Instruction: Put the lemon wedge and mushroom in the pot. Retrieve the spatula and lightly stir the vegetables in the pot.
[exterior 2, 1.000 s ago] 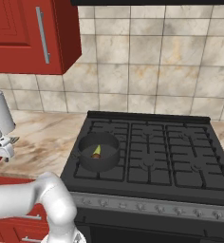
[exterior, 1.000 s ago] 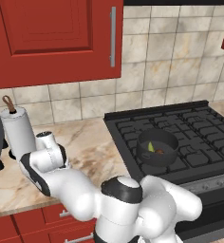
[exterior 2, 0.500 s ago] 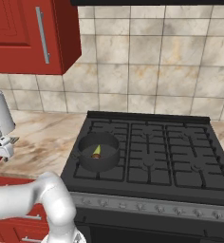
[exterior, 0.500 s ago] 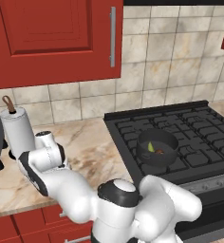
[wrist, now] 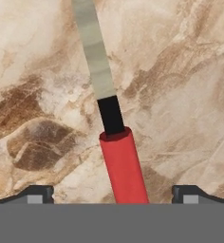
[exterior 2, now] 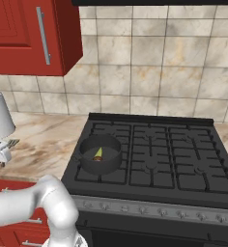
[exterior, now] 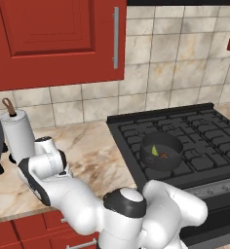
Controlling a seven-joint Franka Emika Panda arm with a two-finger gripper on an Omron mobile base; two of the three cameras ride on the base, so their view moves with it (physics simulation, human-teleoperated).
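step: fetching the spatula (wrist: 115,137); the food seems to be in the pot (exterior: 161,154) already, so by my judgement the first half of the task is done and the stirring has not begun.

pot: on the front left burner of the stove (exterior 2: 183,159), its rim clear of any tool.

lemon wedge (exterior 2: 99,153): lying on the floor of the pot, yellow-green tip pointing up toward the back of the stove.

mushroom (exterior: 164,155): a small brown spot just beside the wedge in the pot; too small to say how it lies.

spatula: flat on the marble counter (exterior: 95,151), well to the left of the pot; in the hand view the red handle runs between the fingertips and the grey metal shank leads away from it.

gripper (wrist: 113,194): jaws spread wide, one tip on each side of the red handle, neither touching it; nothing held. It hangs over the counter, well left of the pot.

next move: seems to call for a short drop so the handle sits between the pads, then a close across the handle's width. The handle is round and smooth, so an off-centre squeeze could roll it aside.

after that: lift, carry right to the pot, lower the head in beside the vegetables.
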